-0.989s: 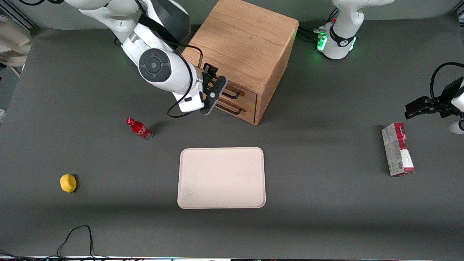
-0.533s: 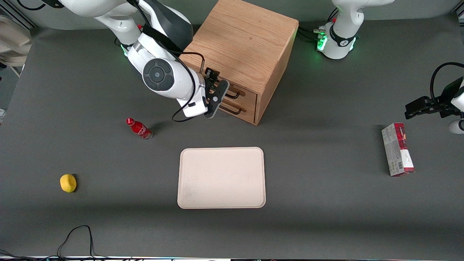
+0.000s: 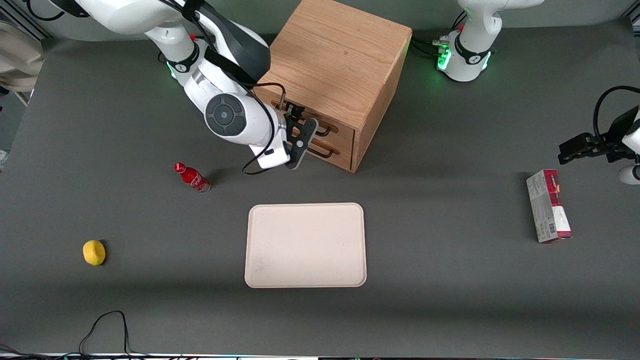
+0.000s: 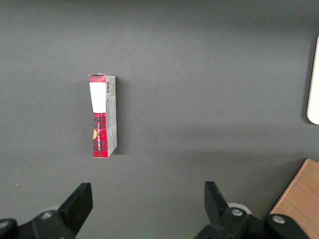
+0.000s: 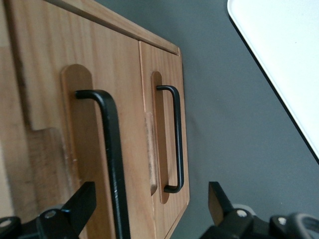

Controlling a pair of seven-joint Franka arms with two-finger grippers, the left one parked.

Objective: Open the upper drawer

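Observation:
The wooden cabinet (image 3: 335,55) stands at the back of the table. Its upper drawer (image 3: 341,128) is shut, with a long black wire handle (image 3: 324,132). The bottom drawer (image 3: 336,153) below it is shut too. My right gripper (image 3: 300,132) is right in front of the drawer fronts, at handle height. In the right wrist view the gripper (image 5: 149,206) is open, and the upper drawer's handle (image 5: 112,159) runs between its fingers (image 5: 82,208), close to one of them. The bottom drawer's handle (image 5: 177,139) lies beside it, nearer the table.
A beige tray (image 3: 305,245) lies nearer the front camera than the cabinet and shows in the right wrist view (image 5: 279,50). A red cola bottle (image 3: 191,177) and a yellow lemon (image 3: 94,252) lie toward the working arm's end. A red-and-white box (image 3: 548,206) lies toward the parked arm's end.
My right arm has moved down, lowering the gripper in front of the drawer fronts. The drawers have not moved.

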